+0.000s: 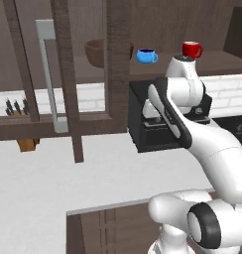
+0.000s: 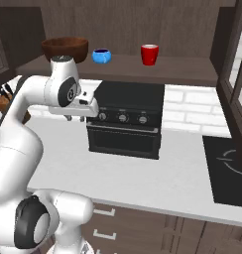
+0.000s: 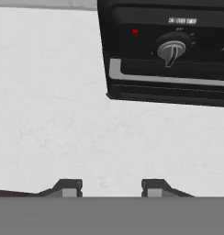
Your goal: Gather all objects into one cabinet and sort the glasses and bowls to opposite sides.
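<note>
On the cabinet's long shelf (image 2: 185,69) a wide brown wooden bowl (image 2: 65,48) (image 1: 95,52) stands at the left. A squat blue cup (image 2: 101,56) (image 1: 147,55) is just to its right, and a red mug (image 2: 149,54) (image 1: 191,49) stands further right. The glass-paned door (image 1: 68,74) with its grey bar handle (image 1: 46,74) hangs open. My gripper (image 2: 76,118) (image 3: 111,186) points down at the white counter, below the shelf and by the left front corner of the black oven. It is open, with nothing between its fingertips.
A black countertop oven (image 2: 125,119) (image 3: 169,50) with knobs sits under the shelf. A knife block (image 1: 21,109) stands at the far left. A dark cooktop (image 2: 227,168) lies at the right. The other open cabinet door (image 2: 237,74) juts out at the right.
</note>
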